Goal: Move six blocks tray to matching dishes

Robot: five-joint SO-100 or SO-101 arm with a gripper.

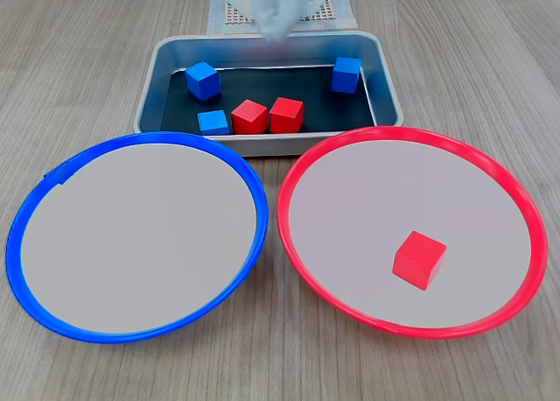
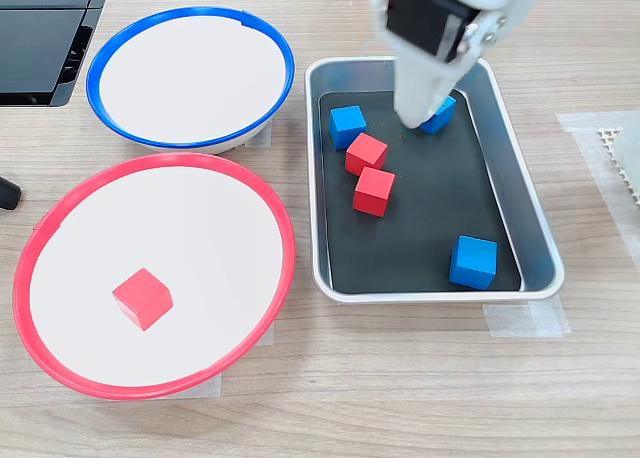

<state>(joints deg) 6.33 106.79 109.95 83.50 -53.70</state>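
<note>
The gripper (image 2: pixel 420 113) hangs over the tray's (image 2: pixel 530 188) far corner, not yet at a half-covered blue block (image 2: pixel 441 114); its jaws are shut. Best to straddle that cube squarely, clear of the rim, before carrying it to the blue-rimmed dish (image 2: pixel 285 63)

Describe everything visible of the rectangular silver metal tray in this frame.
The rectangular silver metal tray has rounded corners, a raised shiny rim and a dark flat bottom. It sits flat on the wooden table, behind both round dishes in a fixed view, close to them; contact is unclear. Five small glossy cubes lie inside: three blue, two red. The two red ones are close together near one blue cube. The white gripper is above the tray, not yet at any blue cube. Clear tape seems to hold one corner down.
</note>
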